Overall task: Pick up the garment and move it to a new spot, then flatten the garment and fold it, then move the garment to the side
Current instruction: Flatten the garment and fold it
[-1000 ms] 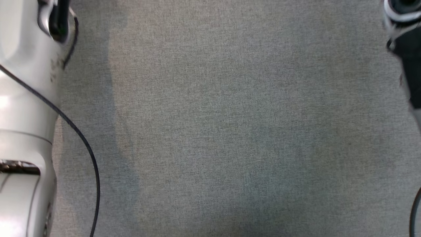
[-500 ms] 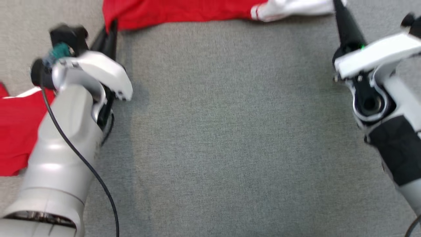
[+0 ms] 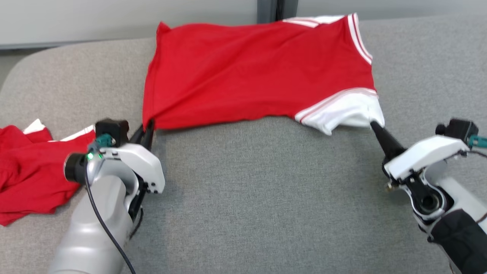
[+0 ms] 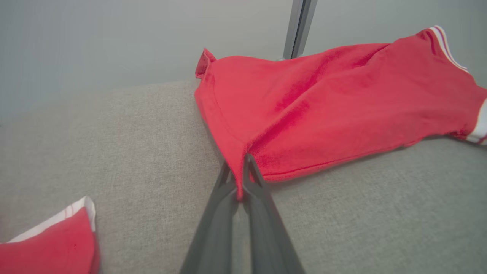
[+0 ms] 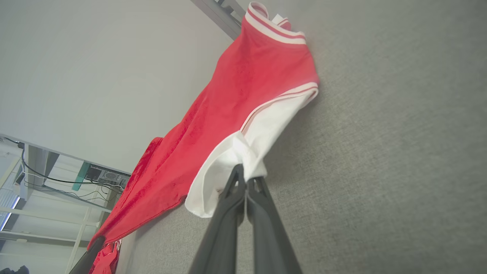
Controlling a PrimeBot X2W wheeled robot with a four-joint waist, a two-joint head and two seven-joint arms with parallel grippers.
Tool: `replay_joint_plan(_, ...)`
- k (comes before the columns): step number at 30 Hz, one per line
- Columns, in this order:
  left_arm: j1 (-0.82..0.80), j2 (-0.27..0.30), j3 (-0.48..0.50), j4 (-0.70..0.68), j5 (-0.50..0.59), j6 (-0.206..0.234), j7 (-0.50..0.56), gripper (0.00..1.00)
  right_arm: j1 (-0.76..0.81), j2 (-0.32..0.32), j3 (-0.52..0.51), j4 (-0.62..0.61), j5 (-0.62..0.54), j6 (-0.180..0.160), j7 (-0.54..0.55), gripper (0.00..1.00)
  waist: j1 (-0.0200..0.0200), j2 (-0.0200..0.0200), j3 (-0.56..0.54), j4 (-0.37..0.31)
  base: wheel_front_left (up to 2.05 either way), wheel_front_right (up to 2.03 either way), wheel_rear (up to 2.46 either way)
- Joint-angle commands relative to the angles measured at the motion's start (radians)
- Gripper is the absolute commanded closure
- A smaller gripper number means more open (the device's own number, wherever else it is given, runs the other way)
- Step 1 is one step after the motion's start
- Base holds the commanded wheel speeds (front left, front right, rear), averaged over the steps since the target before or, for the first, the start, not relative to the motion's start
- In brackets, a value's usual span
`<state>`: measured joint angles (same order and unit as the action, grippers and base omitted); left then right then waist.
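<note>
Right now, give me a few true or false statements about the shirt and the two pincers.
1. The left pincer is shut on a corner of the red shirt. True.
2. The right pincer is open and clear of the shirt. False: it is shut on the white sleeve.
3. A second red garment lies crumpled on the left arm's outer side. True.
4. The shirt lies on a wooden table. False: it lies on a grey cushion.
</note>
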<state>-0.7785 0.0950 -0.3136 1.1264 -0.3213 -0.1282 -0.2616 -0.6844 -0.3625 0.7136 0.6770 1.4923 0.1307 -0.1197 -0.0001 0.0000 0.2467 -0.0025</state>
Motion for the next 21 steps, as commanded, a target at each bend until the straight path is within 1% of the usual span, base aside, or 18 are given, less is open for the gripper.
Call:
replay_joint_plan(1, 0.028, -0.002, 0.004, 0.004, -0.016, -0.003, -0.003, 1.00, 0.035, -0.013, 0.001, 0.012, 0.021, 0.000, 0.025, 1.00, 0.0001, 0.0000, -0.042, 0.002, 0.00, 0.00, 0.00)
replay_joint_plan(7, 0.098, -0.016, -0.029, 0.004, -0.045, -0.004, -0.003, 1.00, 0.105, -0.030, 0.014, 0.025, 0.071, 0.000, 0.108, 1.00, 0.0001, 0.0000, -0.092, 0.006, 0.00, 0.00, 0.00)
replay_joint_plan(15, 0.172, -0.012, -0.086, 0.007, -0.080, -0.003, -0.003, 1.00, 0.164, -0.046, 0.022, 0.044, 0.096, 0.000, 0.157, 1.00, 0.0001, 0.0000, -0.140, 0.008, 0.00, 0.00, 0.00)
replay_joint_plan(21, 0.225, 0.000, -0.105, -0.018, -0.096, -0.003, -0.003, 1.00, 0.203, -0.049, 0.026, 0.044, 0.105, 0.000, 0.182, 1.00, 0.0001, 0.0000, -0.164, 0.006, 0.00, 0.00, 0.00)
